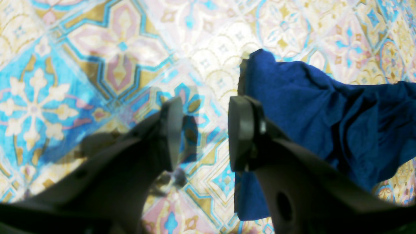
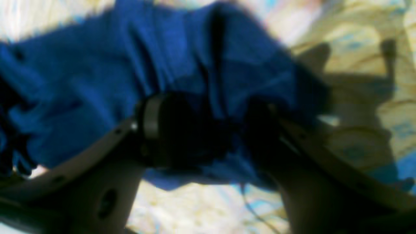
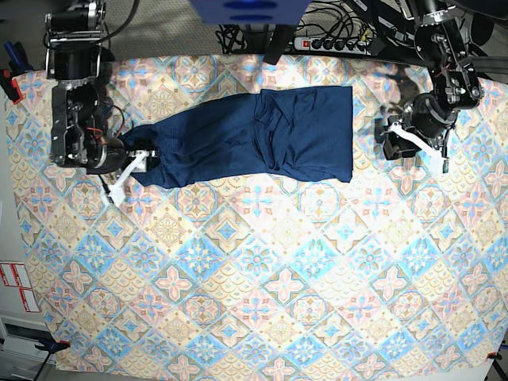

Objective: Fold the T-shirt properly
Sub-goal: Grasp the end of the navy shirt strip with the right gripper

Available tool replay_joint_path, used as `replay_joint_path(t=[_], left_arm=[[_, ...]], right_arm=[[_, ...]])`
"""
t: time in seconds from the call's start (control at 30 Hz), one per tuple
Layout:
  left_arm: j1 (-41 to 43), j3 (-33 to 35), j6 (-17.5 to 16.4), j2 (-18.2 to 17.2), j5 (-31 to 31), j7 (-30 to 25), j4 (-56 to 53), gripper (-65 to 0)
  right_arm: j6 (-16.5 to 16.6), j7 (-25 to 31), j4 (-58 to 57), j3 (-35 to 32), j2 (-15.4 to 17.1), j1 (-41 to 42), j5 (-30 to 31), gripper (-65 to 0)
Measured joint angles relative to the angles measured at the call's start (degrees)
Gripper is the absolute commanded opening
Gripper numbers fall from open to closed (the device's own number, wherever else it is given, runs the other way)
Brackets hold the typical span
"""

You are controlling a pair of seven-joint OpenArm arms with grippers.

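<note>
A large table is covered by a pastel tile-patterned tablecloth with blue, pink and cream star and flower motifs; it fills almost the whole base view. Behind the far edge there is a grey floor with a black power strip and a bundle of cables. At the lower left, beside the table, two white labels with red marks are seen, but their writing is too small to read.

There is one dark navy-blue long-sleeved knit T-shirt. It lies on the far half of the cloth, stretched across from side to side, wide and flat at the end near the left arm and narrow and bunched at the end near the right arm.

There are two arms. The left gripper hangs above bare tablecloth just beside the edge of the shirt; its two dark fingers stand apart with nothing between them. The right gripper is at the narrow end of the shirt, and blue fabric is gathered between its widely spread fingers, but it does not yet grasp the cloth. This wrist view is blurred.
</note>
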Motion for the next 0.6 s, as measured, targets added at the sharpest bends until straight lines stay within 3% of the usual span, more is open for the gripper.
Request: replay_joint_path(t=[0.43,0.6], left_arm=[[-0.07,-0.09,0.0,0.0,-0.02,0.0,0.0,-42.8],[-0.04,-0.04,0.02,0.02,-0.02,0.02,0.0,-42.8]], right_arm=[[-0.02,1.16,0.76,0.15,1.4,1.86,-0.15,-31.2],[0.0,0.59,0.76,0.15,1.66,1.79,-4.9,-31.1]])
